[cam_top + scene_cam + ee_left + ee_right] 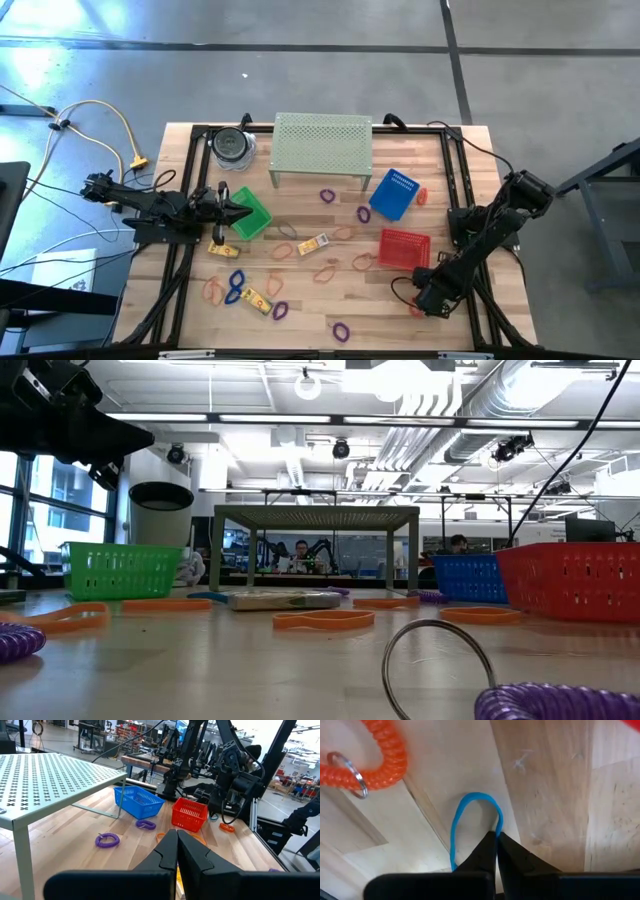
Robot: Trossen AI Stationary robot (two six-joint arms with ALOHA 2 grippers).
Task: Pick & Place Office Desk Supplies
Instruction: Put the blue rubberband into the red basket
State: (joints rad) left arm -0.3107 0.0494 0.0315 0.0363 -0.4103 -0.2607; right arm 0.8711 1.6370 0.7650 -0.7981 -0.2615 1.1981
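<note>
Grasp step: blue band (pixel 470 827) pinched by right end effector (pixel 496 839) on the desk (pixel 555 795) beside the red basket (pixel 404 247) (left end effector (pixel 177 840) pressed together, idle); lifting is required next.

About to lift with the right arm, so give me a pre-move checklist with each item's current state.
1. right gripper shut on the blue band: ok.
2. Band free of the orange coil beside it: ok, they lie apart.
3. Band already off the table: not yet.
4. red basket close by the right arm: ok.
5. left gripper shut, empty, and far from the right arm: ok.
</note>
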